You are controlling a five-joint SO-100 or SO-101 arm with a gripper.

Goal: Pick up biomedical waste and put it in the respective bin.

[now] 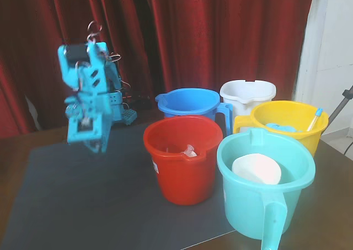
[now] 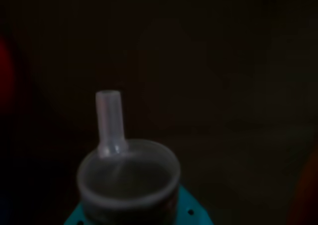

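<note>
In the wrist view a clear syringe [image 2: 126, 183] fills the lower middle, seen end-on, its thin nozzle standing up from the round barrel. It sits right against a teal piece of my gripper at the bottom edge and looks held. The fixed view shows my blue gripper [image 1: 87, 144] hanging in the air over the dark mat [image 1: 83, 200], left of the red bin [image 1: 182, 178] and well apart from it. The syringe is too small to make out there. A small pale piece [image 1: 189, 150] lies inside the red bin.
Behind the red bin stand a blue bucket [image 1: 190, 104], a white bucket [image 1: 248, 92] and a yellow bucket [image 1: 287, 120] holding a blue-tipped stick [image 1: 315, 117]. A teal bucket [image 1: 265, 200] with a white cup-like piece [image 1: 256, 169] stands at the front right. Red curtains hang behind.
</note>
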